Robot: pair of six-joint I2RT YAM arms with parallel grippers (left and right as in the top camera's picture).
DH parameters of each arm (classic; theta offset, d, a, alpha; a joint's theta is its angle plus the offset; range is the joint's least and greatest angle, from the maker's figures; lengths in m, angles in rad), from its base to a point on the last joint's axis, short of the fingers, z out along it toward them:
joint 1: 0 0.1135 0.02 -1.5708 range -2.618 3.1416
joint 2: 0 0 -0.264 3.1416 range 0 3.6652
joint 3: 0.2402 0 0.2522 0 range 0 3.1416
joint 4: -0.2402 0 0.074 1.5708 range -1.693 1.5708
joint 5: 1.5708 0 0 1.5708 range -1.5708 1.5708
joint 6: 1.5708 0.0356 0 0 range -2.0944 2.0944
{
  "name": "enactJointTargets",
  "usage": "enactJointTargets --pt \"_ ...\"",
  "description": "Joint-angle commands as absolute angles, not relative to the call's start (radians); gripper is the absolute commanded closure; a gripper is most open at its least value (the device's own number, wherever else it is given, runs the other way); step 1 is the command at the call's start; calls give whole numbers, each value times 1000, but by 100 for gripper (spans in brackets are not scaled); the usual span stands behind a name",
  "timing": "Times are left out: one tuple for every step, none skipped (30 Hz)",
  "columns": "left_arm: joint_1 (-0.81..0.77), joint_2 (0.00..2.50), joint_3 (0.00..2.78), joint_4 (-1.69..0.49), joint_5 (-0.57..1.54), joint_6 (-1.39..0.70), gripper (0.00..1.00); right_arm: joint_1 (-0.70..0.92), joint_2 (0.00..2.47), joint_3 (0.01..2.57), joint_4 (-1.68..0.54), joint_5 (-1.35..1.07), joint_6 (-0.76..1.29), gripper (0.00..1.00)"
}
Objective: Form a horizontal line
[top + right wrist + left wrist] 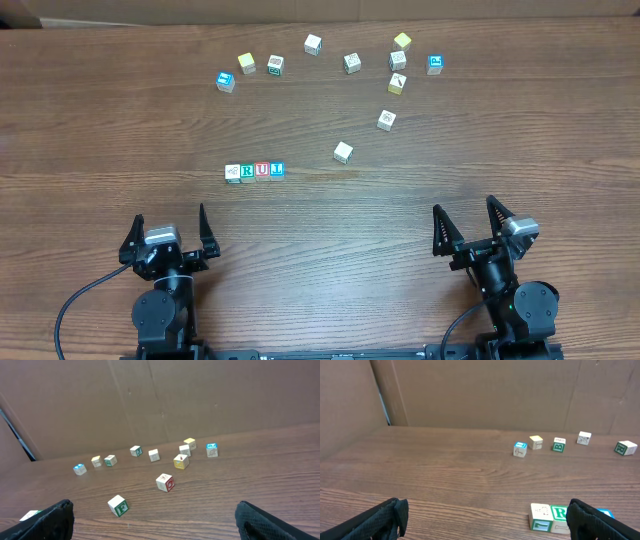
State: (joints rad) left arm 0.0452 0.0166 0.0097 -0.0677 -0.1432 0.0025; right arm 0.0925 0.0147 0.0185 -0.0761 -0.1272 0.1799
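Note:
The horizontal line [254,171] is a straight row of touching letter cubes on the table: a pale cube with a green mark, a green R, a red U and a blue letter. In the left wrist view the pale cube [540,516] and the R show, the rest hidden behind my right finger. My left gripper [168,232] is open and empty, near the front edge, below and left of the row. My right gripper [470,225] is open and empty at the front right. It also shows in the right wrist view [155,520].
Several loose cubes lie scattered across the far side, from a blue-marked one [225,81] to another [435,64]. A white cube [343,152] with a green F [118,505] and a red-marked cube [387,120] lie nearer the middle. Cardboard walls stand behind the table.

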Motion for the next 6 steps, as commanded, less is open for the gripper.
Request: enactJointTargets --pt "39 4 5 -66 -148 -7 0 96 2 8 -73 -133 182 0" --pt "39 4 5 -66 -149 -7 0 96 2 8 -73 -133 182 0" --pt "39 4 5 -66 -148 -7 0 96 2 8 -73 -133 182 0" --pt "39 4 5 -66 -148 -7 0 96 2 8 -73 -133 182 0" --pt "39 4 5 -66 -149 -7 1 96 2 8 -73 -133 182 0" --pt "39 4 5 -66 -148 -7 0 96 2 8 -73 -133 182 0"
